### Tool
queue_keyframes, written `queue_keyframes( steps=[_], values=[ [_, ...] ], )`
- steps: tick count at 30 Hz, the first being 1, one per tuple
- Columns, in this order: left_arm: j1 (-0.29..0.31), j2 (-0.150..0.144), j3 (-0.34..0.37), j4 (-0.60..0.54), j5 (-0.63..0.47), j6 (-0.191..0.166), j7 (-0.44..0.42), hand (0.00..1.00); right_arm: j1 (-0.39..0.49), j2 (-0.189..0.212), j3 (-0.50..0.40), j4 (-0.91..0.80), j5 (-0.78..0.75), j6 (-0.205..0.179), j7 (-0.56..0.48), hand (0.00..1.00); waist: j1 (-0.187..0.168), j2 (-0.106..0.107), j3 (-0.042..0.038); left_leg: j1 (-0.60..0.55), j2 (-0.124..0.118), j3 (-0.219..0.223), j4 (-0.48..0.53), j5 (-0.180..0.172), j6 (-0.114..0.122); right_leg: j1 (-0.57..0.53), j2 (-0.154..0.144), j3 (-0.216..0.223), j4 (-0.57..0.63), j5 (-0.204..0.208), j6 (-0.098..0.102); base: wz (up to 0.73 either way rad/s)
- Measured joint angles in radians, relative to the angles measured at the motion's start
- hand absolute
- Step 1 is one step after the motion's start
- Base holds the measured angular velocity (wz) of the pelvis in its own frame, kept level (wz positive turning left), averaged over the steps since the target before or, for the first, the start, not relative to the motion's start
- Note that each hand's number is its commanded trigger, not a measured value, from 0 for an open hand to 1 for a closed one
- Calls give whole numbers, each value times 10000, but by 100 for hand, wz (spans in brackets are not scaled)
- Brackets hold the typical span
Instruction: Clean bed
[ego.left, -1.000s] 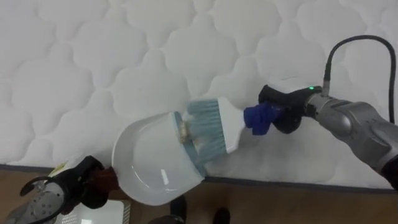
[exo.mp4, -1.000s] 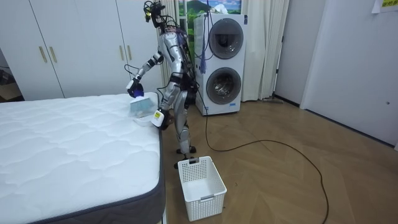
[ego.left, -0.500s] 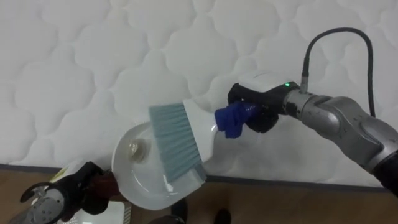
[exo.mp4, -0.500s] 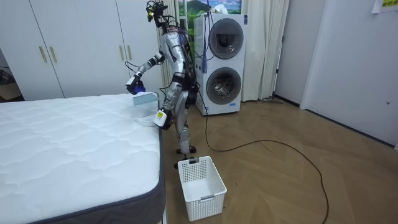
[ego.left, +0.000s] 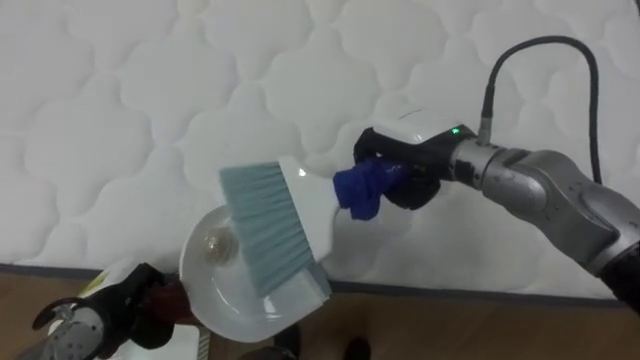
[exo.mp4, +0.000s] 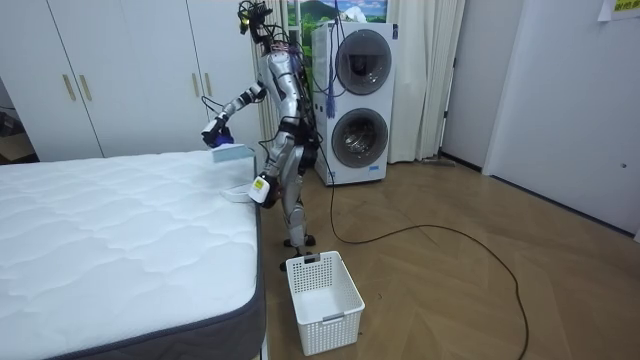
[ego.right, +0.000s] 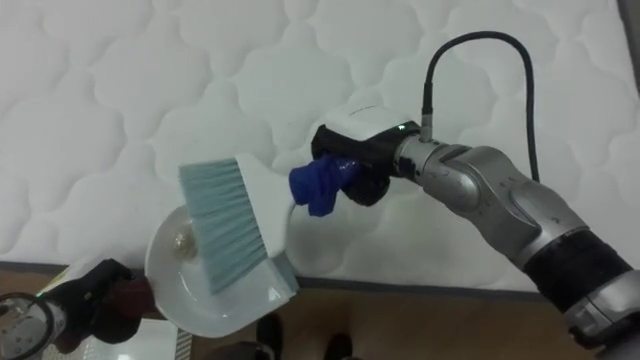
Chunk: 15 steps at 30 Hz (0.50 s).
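Note:
A white dustpan (ego.left: 212, 290) hangs at the edge of the white quilted mattress (ego.left: 140, 100), and my left hand (ego.left: 128, 304) is curled round its handle at the lower left. A small crumpled scrap (ego.left: 213, 240) lies in the pan. Above the pan, a brush (ego.left: 268, 238) with pale blue bristles and a blue handle is raised and tilted. My right hand (ego.left: 402, 180) is shut on that handle over the mattress. In the room view I stand at the bed's (exo.mp4: 120, 250) far corner.
The mattress edge with its dark border (ego.left: 450, 293) runs along the bottom, with wooden floor below. On the floor by the bed stands a white basket (exo.mp4: 322, 290). Stacked washing machines (exo.mp4: 360, 100) and white wardrobes (exo.mp4: 120, 70) are behind me.
My right hand has moved left and lifted the brush a little above the dustpan, tilting it. The scrap now lies uncovered in the pan. The left hand has kept still.

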Motion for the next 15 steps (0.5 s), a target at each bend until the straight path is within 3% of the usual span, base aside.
queue_keyframes(
  steps=[1,2,3,4,5,15],
  values=[
    [-1,0,-7,0,3,-6,7,100,16,0,0,116,199,-38,-84,98,-8,-7,-5,6,-5,-3,10,0,0,9,-10,-1,15,-15,5,9],
    [9,0,6,-19,50,-12,56,100,46,6,-53,411,462,-159,-257,68,-96,-19,-13,5,-6,-14,25,2,4,33,-20,-48,11,-29,-3,9],
    [78,0,16,-49,57,-7,112,100,73,22,-186,763,655,-266,-352,61,-115,-25,-16,6,-12,-23,29,10,18,53,-28,-71,15,-32,-6,7],
    [119,0,18,-84,55,-7,165,100,74,22,-251,935,691,-290,-435,7,-129,-25,-17,12,-13,-19,31,12,20,57,-31,-69,15,-32,-6,3],
    [225,0,49,-184,56,0,205,100,228,23,-606,1149,728,-302,-601,0,-213,-33,-22,15,-20,-18,37,16,28,63,-40,-65,17,-33,-7,0],
    [488,-241,979,-703,518,34,526,100,1171,258,-3887,3202,1522,-361,-2749,0,-690,-10,-48,820,-33,-133,-177,2,31,1060,74,-67,-532,-58,23,3]
  ],
)
